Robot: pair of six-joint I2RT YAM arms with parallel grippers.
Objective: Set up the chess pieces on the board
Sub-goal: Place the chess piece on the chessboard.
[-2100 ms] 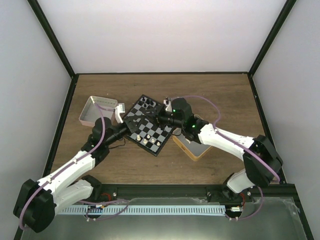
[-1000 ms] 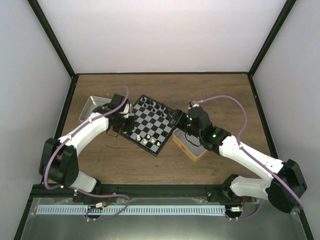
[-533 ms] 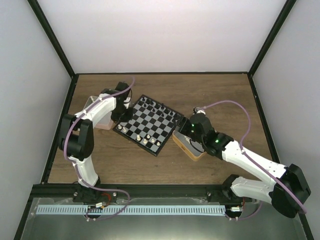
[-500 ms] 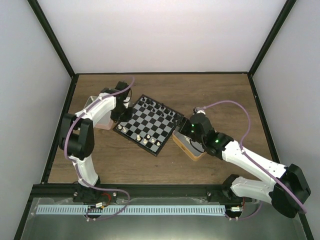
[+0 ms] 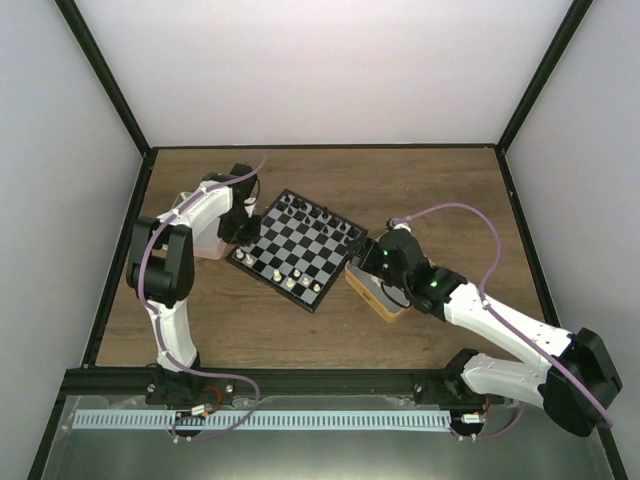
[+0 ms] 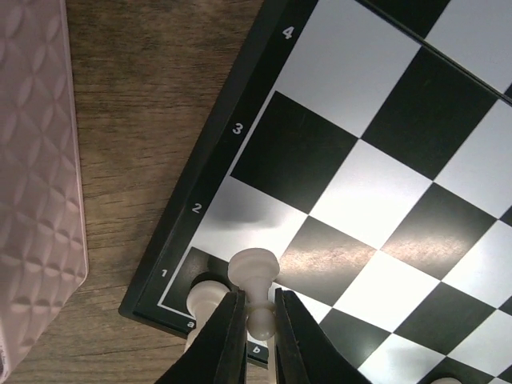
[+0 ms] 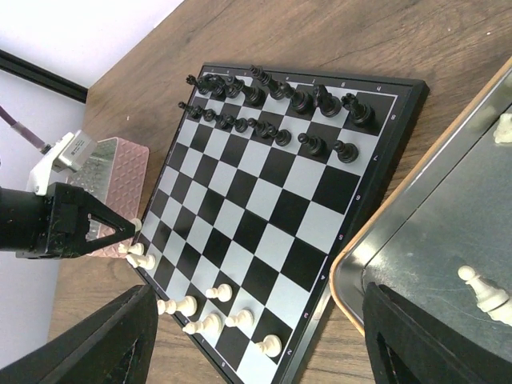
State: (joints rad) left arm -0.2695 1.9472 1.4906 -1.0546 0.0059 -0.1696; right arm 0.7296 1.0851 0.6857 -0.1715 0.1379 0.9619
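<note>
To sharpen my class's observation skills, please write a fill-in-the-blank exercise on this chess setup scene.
1. The left gripper is shut on a ___ pawn.
2. The black pieces stand in ___ rows at one end of the board.
3. The right gripper, near the tray, is ___.

Missing words: white; two; open.

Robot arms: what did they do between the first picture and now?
The left gripper swung out to the left corner of the black-and-grey checkered chessboard, where it now pinches a cream-white pawn. The right gripper pulled back off the board to the orange-rimmed metal tray, open. The board, tray and black pieces stayed put.
</note>
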